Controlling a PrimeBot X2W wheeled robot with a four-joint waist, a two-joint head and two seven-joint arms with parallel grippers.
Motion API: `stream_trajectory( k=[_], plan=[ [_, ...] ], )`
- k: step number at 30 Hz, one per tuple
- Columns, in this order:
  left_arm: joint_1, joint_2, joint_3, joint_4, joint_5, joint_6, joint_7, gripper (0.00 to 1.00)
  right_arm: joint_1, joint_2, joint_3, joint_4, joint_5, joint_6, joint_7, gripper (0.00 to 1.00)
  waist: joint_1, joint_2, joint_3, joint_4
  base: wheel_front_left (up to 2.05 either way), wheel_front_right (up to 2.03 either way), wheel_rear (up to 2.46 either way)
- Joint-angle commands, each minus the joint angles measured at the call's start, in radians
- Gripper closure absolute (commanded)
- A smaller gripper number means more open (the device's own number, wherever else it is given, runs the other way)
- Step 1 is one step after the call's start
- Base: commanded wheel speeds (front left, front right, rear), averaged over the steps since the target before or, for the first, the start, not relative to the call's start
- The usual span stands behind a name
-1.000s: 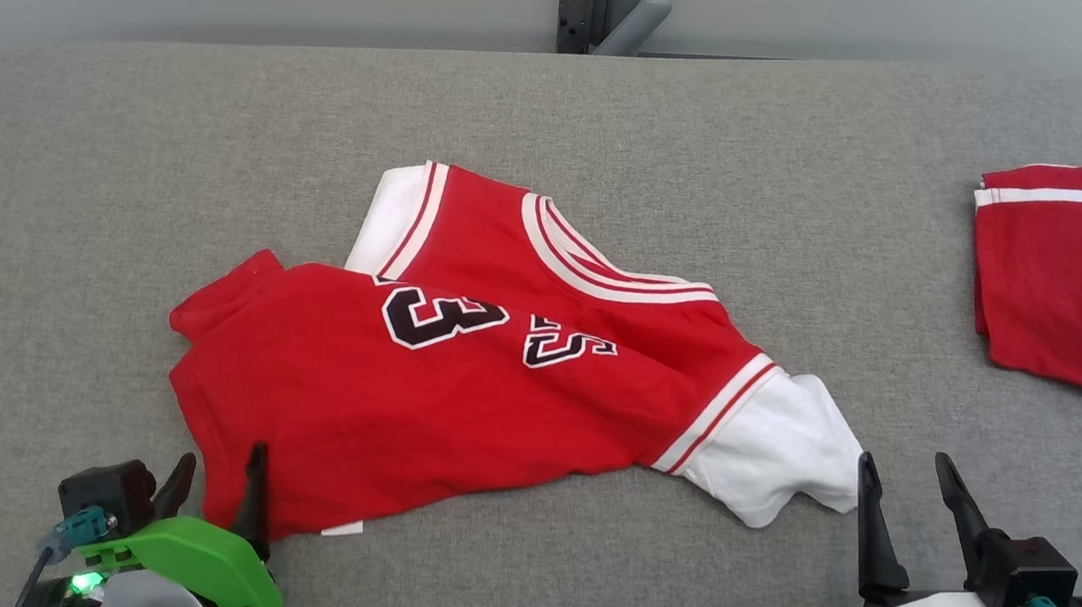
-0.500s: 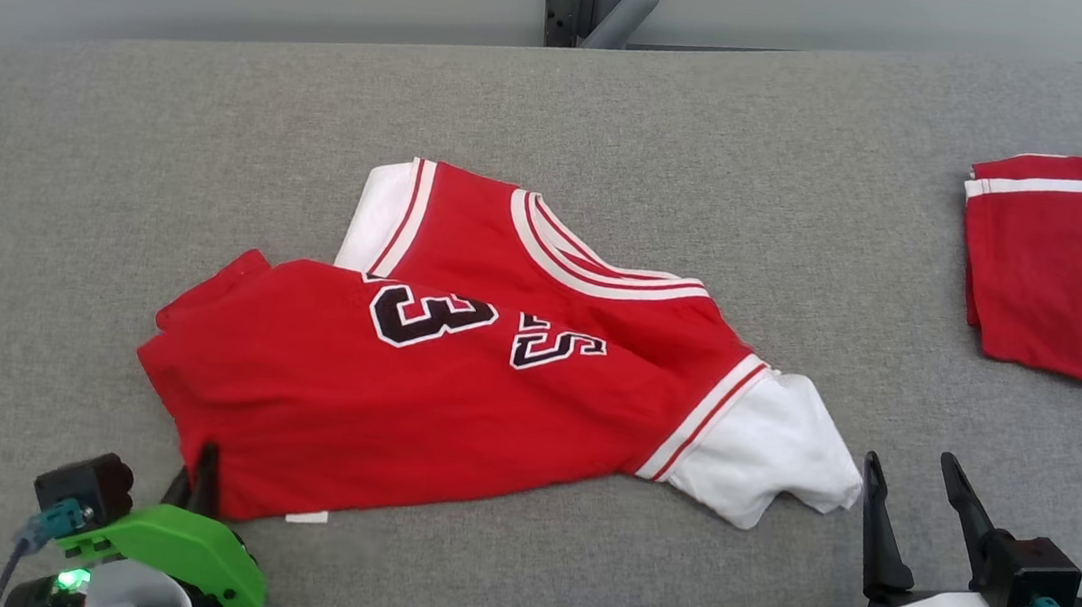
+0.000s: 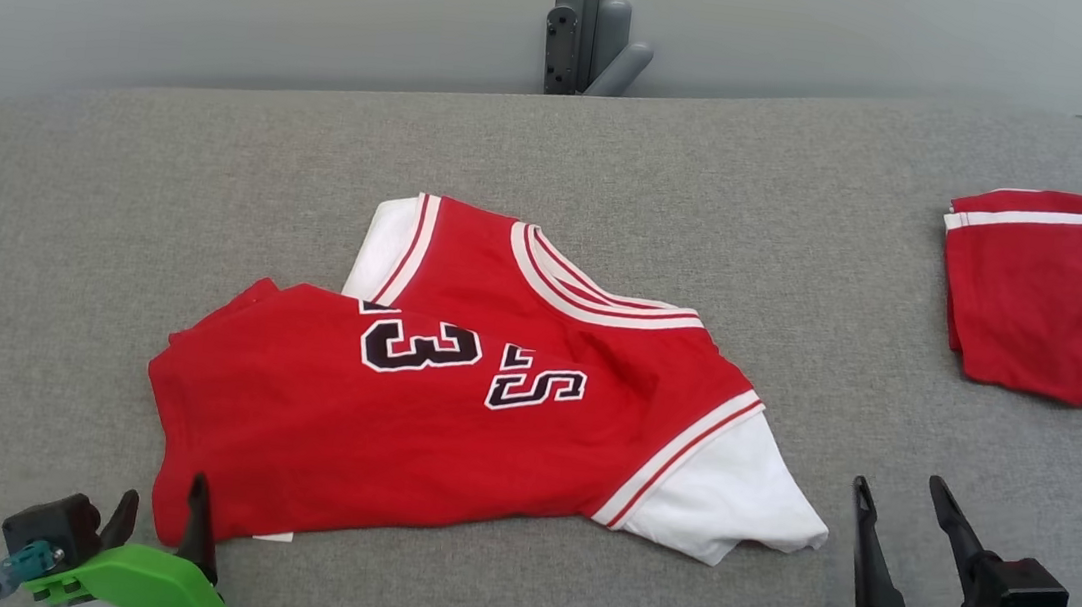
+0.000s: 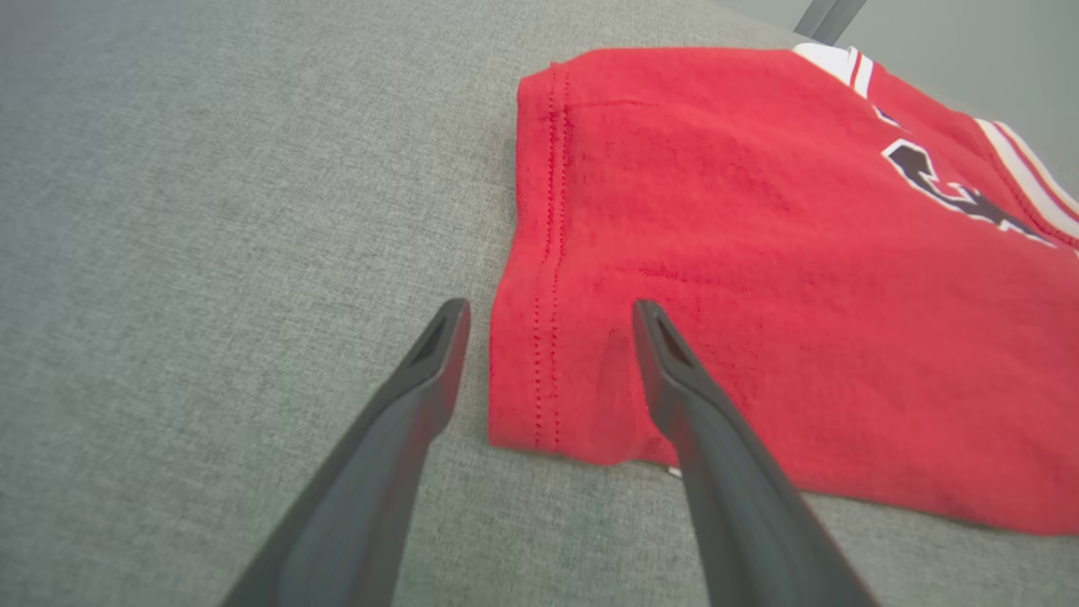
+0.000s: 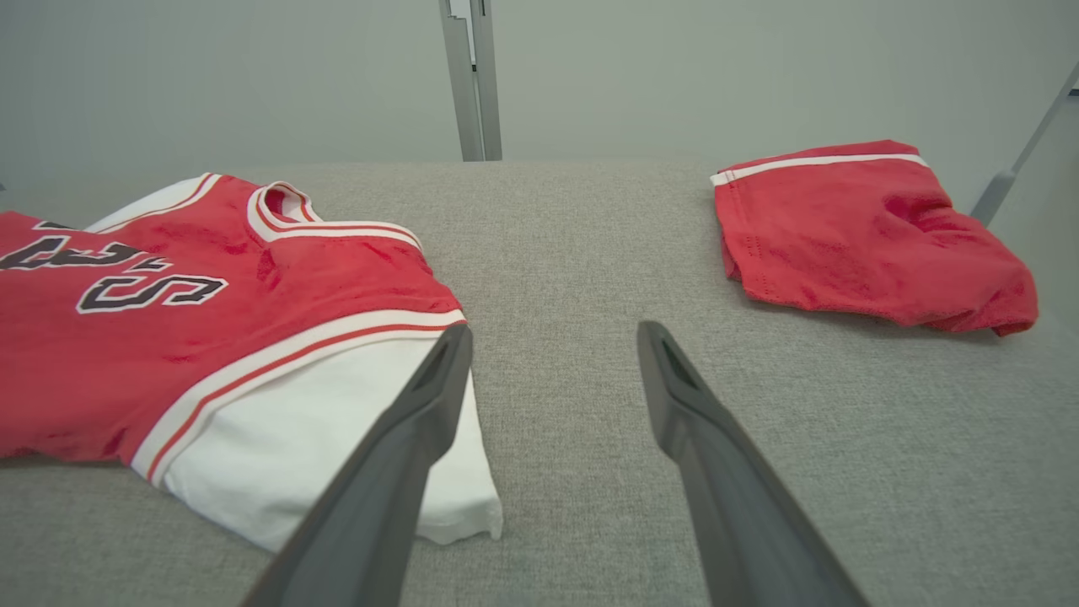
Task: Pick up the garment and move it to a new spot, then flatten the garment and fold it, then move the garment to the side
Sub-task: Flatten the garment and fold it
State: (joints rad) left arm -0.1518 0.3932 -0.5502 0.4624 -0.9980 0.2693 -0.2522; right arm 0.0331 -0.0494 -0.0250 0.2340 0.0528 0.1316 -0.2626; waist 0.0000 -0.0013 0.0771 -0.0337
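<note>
The garment (image 3: 405, 450), a red jersey with white sleeves, lies in the middle of the grey counter (image 3: 214, 159), but it is not yet flat: one red layer is lapped over the chest, so the number sits across a fold, and the collar end is partly covered. I judge that the flattening step is now in hand; if the first move to a new spot is already done, I cannot tell from here. The folding and the last move to the side are not done. A second red garment (image 3: 1053, 307), already folded, rests far ahead and to the right of the right jaws, well apart from them. The left jaws are held low, wide open and empty, pointing at the near hem corner of the jersey; in the left wrist view this corner lies between the two dark fingers (image 4: 708, 438), one over the cloth and the other over bare counter. The right jaws are also open and hold nothing; the white sleeve (image 5: 337, 455) lies just beside their left finger, and only bare counter is between the two fingers.
</note>
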Motion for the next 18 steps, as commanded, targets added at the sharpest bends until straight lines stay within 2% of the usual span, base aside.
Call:
stream_trajectory(
  k=[1,4,6,11,14,18],
  plan=[
    [0.010,0.013,0.007,-0.011,0.014,0.008,-0.007,0.00,0.007,-0.002,-0.006,-0.008,-0.006,-0.002,-0.003,0.00,0.0000,0.0013,-0.006,-0.001,0.00,0.00,0.00],
    [0.043,0.035,0.042,-0.076,0.077,0.030,-0.014,0.00,0.010,-0.002,-0.020,-0.030,-0.013,-0.002,-0.003,0.00,0.0000,0.0013,-0.010,0.004,0.00,0.00,0.00],
    [0.066,0.044,0.094,-0.150,0.165,0.056,-0.013,0.00,0.014,-0.002,-0.035,-0.045,-0.018,-0.002,-0.003,0.00,0.0000,0.0013,-0.014,0.012,0.00,0.00,0.00],
    [0.200,0.004,0.225,-0.312,0.392,0.076,-0.013,0.00,0.035,-0.004,-0.072,-0.082,-0.030,-0.002,-0.003,0.00,0.0000,0.0013,-0.045,0.031,0.00,0.00,0.00],
    [0.277,-0.037,0.287,-0.361,0.494,0.058,-0.013,0.00,0.057,-0.007,-0.094,-0.095,-0.032,-0.002,-0.003,0.00,0.0000,0.0013,-0.069,0.045,0.00,0.00,0.00],
    [0.341,-0.084,0.341,-0.394,0.605,-0.015,-0.013,0.00,0.082,-0.010,-0.119,-0.105,-0.041,-0.002,-0.003,0.00,0.0000,0.0013,-0.083,0.068,0.00,0.00,0.00]
  ],
)
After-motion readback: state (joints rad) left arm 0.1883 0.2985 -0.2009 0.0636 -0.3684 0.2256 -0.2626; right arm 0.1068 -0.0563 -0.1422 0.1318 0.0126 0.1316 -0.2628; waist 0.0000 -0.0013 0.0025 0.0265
